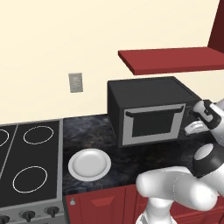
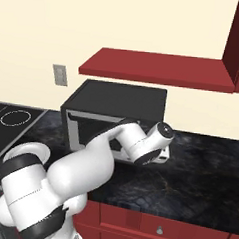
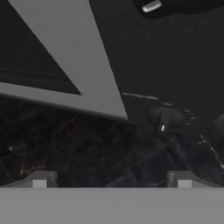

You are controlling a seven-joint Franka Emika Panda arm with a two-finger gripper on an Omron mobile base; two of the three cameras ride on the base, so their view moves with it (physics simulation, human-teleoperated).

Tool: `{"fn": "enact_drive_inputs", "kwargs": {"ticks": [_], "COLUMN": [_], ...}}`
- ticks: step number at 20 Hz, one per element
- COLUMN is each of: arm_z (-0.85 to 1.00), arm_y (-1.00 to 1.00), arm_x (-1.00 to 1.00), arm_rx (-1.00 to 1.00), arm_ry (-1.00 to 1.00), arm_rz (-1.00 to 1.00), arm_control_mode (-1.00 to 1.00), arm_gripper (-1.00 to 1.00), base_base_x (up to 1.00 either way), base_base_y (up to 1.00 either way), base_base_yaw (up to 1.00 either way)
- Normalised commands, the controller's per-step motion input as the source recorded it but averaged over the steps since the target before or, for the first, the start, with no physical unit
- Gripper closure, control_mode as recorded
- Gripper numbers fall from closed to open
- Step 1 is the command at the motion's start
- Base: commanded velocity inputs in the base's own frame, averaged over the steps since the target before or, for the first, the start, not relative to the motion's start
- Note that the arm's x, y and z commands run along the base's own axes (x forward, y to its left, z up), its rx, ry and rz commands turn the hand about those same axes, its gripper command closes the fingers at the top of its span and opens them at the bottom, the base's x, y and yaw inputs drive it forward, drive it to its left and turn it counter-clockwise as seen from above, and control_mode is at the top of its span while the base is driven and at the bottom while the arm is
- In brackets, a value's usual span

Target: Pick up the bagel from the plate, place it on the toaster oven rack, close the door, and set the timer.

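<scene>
Sitting shut on the dark marbled desk [image 1: 87, 135]: the toaster oven [image 1: 148, 109], its grey-framed door [image 1: 153, 124] closed with the black bar handle [image 1: 153, 112] across the top. Lying bare just left and in front of the oven, near the stove [image 1: 30, 162]: the white plate [image 1: 89, 165], no bagel on it. Not making out the bagel or the rack anywhere, the dark glass giving nothing away. Hovering at the oven's right front edge: the pincer [image 1: 195, 122], seen from the left base, partly merging with the wrist and the black control strip. In the right base view, arm [image 2: 114, 151] covering much of the door and part of the control strip. From the hand view, door corner [image 3: 83, 78] slanting across, a dark knob, likely the timer [image 3: 165, 118], just beyond it and apart from the fingertips [image 3: 40, 178]; a second knob [image 3: 151, 6] cut off at the top edge. Standing well apart, those two tips, nothing between them.
</scene>
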Motion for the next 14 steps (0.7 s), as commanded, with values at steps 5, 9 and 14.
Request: {"fn": "enact_drive_inputs", "kwargs": {"ticks": [5,9,14], "arm_z": [-0.12,-0.17,-0.17], "arm_y": [-0.03,-0.08,-0.15], "arm_x": [0.27,0.18,0.18], "arm_rx": [0.0,0.0,0.0], "arm_ry": [0.01,0.0,0.0], "arm_rz": [-0.02,-0.02,-0.01], "arm_control_mode": [-1.0,-1.0,-1.0], "arm_gripper": [-1.0,-1.0,-1.0], "base_base_x": [0.0,0.0,0.0], "base_base_y": [0.0,0.0,0.0], "base_base_yaw": [0.0,0.0,0.0]}}
